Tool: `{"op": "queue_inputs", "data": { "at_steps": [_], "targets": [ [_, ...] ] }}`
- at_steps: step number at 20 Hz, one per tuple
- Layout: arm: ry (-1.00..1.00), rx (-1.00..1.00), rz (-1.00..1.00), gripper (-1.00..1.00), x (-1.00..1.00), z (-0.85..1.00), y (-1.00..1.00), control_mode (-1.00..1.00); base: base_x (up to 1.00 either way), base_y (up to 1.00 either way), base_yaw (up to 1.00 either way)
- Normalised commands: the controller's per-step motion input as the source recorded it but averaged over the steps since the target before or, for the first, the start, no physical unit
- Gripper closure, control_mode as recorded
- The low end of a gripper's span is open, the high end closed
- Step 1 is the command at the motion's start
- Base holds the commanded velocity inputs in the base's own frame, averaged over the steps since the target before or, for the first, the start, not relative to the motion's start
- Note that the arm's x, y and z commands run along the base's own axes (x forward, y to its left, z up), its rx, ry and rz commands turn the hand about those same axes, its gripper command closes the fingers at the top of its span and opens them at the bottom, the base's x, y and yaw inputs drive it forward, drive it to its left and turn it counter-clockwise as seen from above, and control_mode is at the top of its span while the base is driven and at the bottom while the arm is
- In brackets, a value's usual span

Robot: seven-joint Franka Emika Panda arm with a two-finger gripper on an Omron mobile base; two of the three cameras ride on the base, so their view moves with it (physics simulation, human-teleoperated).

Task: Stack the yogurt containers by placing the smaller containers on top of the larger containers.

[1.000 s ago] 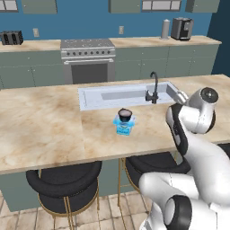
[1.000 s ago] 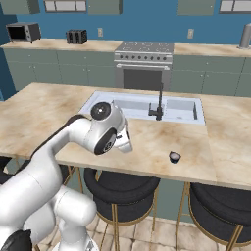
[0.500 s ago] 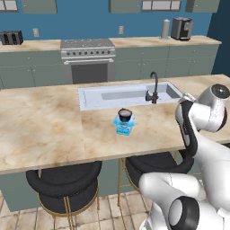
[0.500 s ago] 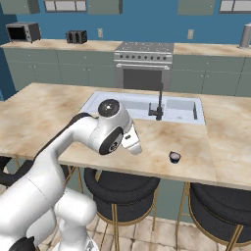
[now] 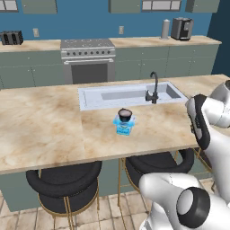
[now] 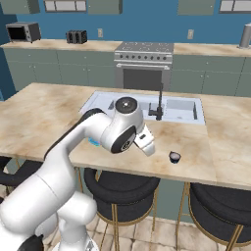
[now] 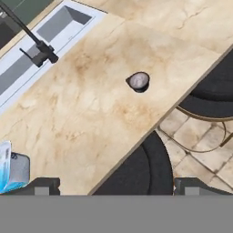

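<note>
A light-blue yogurt tub [image 5: 124, 127] stands on the island counter in front of the sink, with a small dark cup [image 5: 125, 113] on its lid. A second small dark cup with a pale top [image 6: 174, 157] stands alone near the counter's front edge, right of the tub; the hand view has it at centre [image 7: 139, 82]. My gripper [image 6: 148, 147] hangs open and empty above the counter between tub and lone cup, apart from both. Its fingertips [image 7: 43, 185] stand wide at the bottom of the hand view. The tub's corner [image 7: 8, 172] shows at that view's lower left.
The sink [image 5: 130, 95] with a black faucet [image 5: 154, 87] lies behind the tub. Black stools [image 6: 117, 188] stand under the counter's front edge [image 7: 150, 132]. A stove [image 5: 87, 58] and back counter line the far wall.
The arm has swung right along the counter's front, carrying the open gripper away from the tub and closer to the lone dark cup. The tub and both cups have not moved.
</note>
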Motion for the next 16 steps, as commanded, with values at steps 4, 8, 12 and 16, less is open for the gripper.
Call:
{"op": "queue_inputs", "data": {
  "at_steps": [4,8,12,16],
  "targets": [
    [0.07,0.00,0.17,-1.00,0.00,0.00,-0.31,-1.00,0.00,0.00,0.00],
    [0.06,0.00,0.14,-1.00,0.00,0.00,-0.37,-1.00,0.00,0.00,0.00],
    [0.05,-0.02,0.11,-1.00,0.00,-0.11,-0.34,-1.00,0.00,0.00,0.00],
    [0.03,-0.08,0.08,-1.00,0.00,-0.32,-0.13,-1.00,0.00,0.00,0.00]
  ]
}}
